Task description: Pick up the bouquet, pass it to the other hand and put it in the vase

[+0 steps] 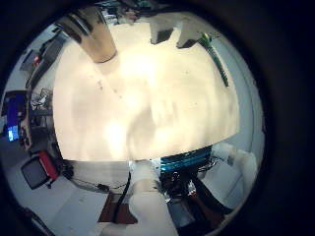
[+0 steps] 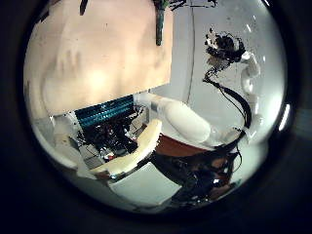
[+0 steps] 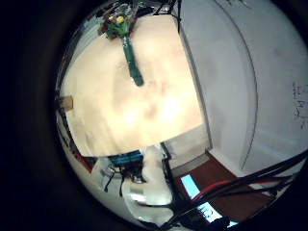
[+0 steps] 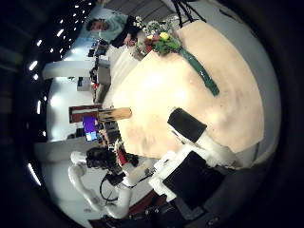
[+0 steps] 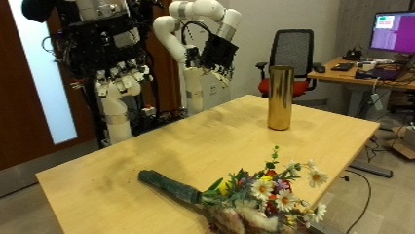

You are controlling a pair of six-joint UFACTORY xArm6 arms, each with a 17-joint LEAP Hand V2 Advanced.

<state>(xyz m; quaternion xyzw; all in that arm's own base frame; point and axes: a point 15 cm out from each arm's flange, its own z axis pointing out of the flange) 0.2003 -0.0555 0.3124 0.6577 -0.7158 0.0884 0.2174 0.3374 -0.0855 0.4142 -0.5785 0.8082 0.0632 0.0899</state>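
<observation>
The bouquet [image 5: 246,190] lies flat on the wooden table [image 5: 182,146] near its front edge, with a green wrapped stem and yellow, white and purple flowers. A tall gold vase [image 5: 279,97] stands upright near the far edge. My right hand [image 5: 124,78] hangs high beyond the table's far side, fingers relaxed and empty. The right little finger side palm view shows the bouquet [image 3: 130,48], as does the right thumb side palm view [image 4: 176,47]. The left little finger side palm view shows the vase [image 1: 98,41].
A black office chair [image 5: 296,54] stands behind the table. A desk with a monitor [image 5: 390,34] is at the back, beyond the vase. A dark door [image 5: 26,88] is behind my right arm.
</observation>
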